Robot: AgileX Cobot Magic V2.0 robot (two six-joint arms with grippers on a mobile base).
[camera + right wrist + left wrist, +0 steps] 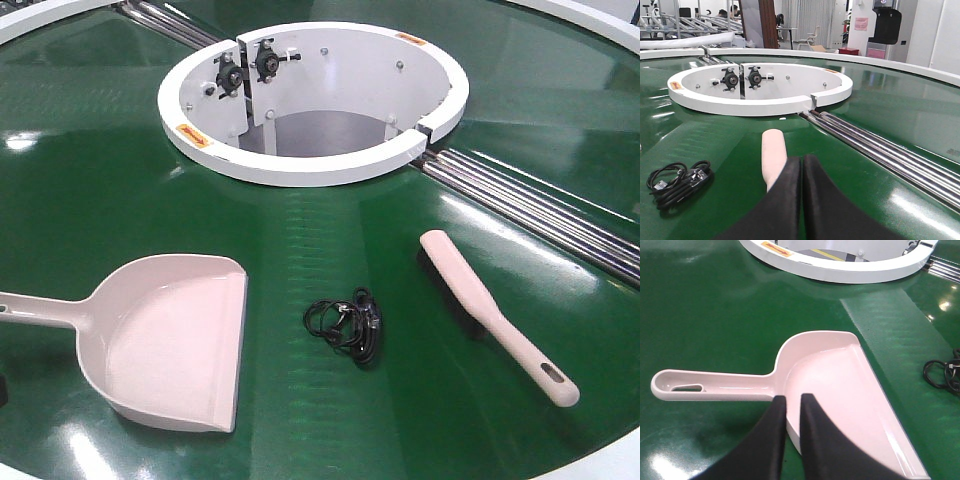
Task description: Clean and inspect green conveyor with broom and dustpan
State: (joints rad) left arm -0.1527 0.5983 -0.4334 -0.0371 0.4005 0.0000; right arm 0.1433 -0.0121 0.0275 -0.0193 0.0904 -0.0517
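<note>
Serving as desk: a glossy green ribbed conveyor belt, circling a white hub ring, with silver rollers running out from the ring toward the right.

Lying flat on the desk at front left: the dustpan, wide mouth pointing right, handle stretching past the left edge of the front view.

Lying at front right: the broom, dark bristles facing the dustpan side, slotted handle pointing toward the near right, tip pointing toward the ring.

Sitting between the two, touching neither: a tangled black cable.

Held up short of the dustpan, on its near side: the left end effector, black fingers nearly pressed together with only a slim gap showing at the tips, pinching nothing. Touching the scoop or not: not touching.

Held up short of the broom, on its near side, with its rounded tip poking out beyond the fingertips: the right end effector, fingers pressed together, gripping nothing.

Showing at the left edge of the front view: a sliver of the left end effector.
</note>
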